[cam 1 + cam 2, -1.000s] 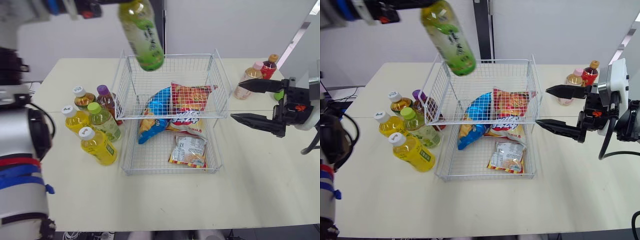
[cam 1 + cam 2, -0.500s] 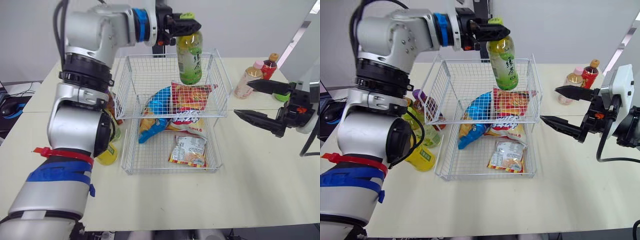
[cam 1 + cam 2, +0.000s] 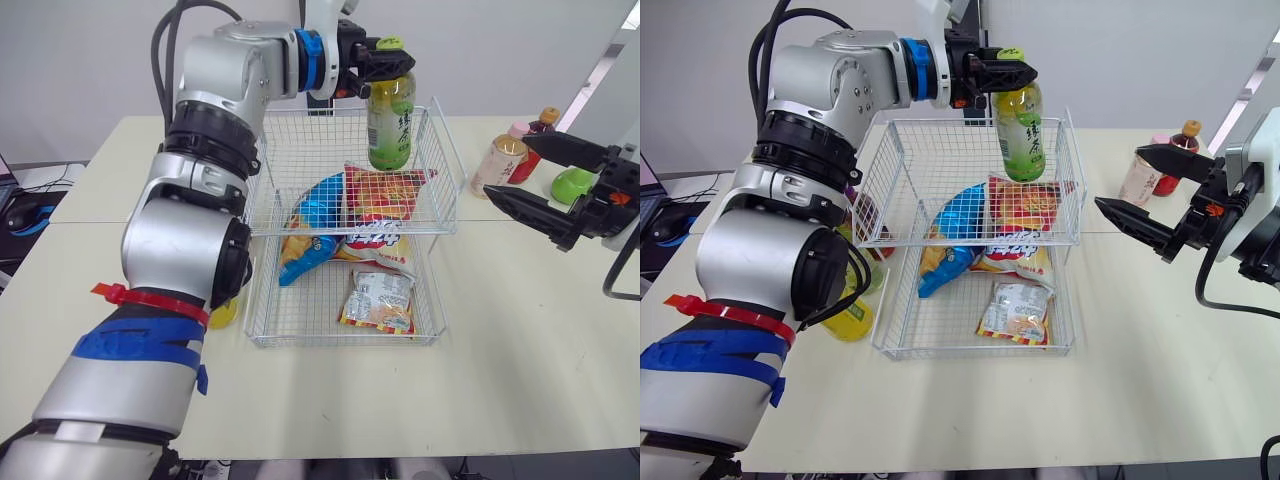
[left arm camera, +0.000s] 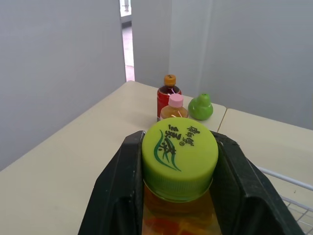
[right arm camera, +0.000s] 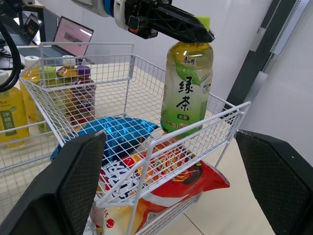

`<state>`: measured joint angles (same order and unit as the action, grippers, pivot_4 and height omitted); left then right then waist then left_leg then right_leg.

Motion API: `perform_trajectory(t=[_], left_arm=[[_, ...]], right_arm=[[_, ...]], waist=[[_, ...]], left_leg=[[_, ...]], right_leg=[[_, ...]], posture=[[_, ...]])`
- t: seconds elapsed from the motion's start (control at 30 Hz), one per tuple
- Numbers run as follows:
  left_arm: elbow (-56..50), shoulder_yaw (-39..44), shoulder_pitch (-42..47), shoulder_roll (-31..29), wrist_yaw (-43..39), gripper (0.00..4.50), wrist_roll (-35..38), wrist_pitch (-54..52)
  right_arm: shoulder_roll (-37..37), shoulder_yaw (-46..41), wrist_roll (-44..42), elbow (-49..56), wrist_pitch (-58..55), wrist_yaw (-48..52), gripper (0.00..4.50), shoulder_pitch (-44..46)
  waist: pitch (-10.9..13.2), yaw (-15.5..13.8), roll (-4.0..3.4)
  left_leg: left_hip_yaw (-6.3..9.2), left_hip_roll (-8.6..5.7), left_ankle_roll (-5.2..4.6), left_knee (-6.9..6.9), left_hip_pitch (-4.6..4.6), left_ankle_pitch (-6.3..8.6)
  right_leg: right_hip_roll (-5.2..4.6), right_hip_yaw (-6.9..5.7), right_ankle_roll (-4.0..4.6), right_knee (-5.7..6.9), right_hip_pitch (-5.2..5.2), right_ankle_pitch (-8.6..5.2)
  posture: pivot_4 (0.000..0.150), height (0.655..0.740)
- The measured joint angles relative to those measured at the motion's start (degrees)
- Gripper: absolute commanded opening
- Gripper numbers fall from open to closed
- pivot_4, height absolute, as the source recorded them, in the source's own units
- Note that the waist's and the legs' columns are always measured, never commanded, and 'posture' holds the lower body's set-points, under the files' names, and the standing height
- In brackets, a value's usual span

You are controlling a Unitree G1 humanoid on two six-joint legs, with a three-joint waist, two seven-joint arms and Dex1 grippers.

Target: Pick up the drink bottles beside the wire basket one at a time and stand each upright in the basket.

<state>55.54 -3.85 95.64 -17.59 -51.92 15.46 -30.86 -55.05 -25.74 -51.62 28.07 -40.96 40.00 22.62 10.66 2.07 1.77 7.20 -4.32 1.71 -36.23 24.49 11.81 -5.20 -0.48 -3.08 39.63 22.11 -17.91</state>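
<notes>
Your left gripper (image 3: 392, 62) is clamped on the cap of the green tea bottle (image 3: 390, 125), which hangs upright above the snack bags (image 3: 380, 195) at the wire basket's (image 3: 290, 160) far end. Right of the basket, your right gripper (image 3: 1119, 177) is spread wide and empty.

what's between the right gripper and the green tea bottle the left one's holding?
The wire basket's side wall, per the right wrist view: right gripper outside it, green tea bottle beyond it.
</notes>
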Motion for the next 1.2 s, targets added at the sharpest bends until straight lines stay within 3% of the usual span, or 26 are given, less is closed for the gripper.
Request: perform_trajectory(t=[0.2, 0.47, 0.9, 1.2], left_arm=[[0.2, 2.2, 1.8, -0.2, -1.7, 4.49, 0.0, -0.3], [-12.8, 3.1, -1.5, -5.7, -5.6, 4.49, 1.4, -8.8], [-43.0, 7.5, -19.5, -27.8, -10.6, 4.49, 10.6, -28.4], [-52.3, 18.4, -33.1, -43.2, -13.4, 4.49, 18.1, -33.2]], right_arm=[[0.0, -0.1, -1.2, 0.0, -0.2, -0.9, 4.5, 0.0], [0.0, -0.1, -1.3, 0.0, 0.0, -1.4, 4.5, 0.0], [-0.3, 2.4, -0.7, -1.3, 0.4, 1.3, 4.5, 1.8], [-1.3, 5.0, 1.1, -3.1, 1.3, 5.7, 4.5, 4.9]], waist=[[0.0, 0.0, 0.0], [0.0, 0.9, -0.01], [0.0, 1.3, -0.08], [0.0, 1.1, -0.09]], left_leg=[[0.0, 0.0, -0.02, -0.02, 0.0, 0.01], [0.0, 0.03, -0.02, -0.08, -0.02, 0.01], [0.09, 0.07, -0.08, -0.4, -0.04, 0.04], [0.13, 0.09, -0.11, -0.46, -0.05, 0.06]], right_leg=[[0.0, 0.0, 0.0, 0.04, 0.02, 0.0], [0.03, 0.05, 0.0, 0.29, 0.09, 0.0], [0.1, 0.07, 0.01, 0.43, 0.02, 0.0], [0.11, 0.04, 0.01, 0.42, -0.03, 0.0]], posture=[[0.15, 0.74], [0.15, 0.74], [0.15, 0.74], [0.15, 0.74]])
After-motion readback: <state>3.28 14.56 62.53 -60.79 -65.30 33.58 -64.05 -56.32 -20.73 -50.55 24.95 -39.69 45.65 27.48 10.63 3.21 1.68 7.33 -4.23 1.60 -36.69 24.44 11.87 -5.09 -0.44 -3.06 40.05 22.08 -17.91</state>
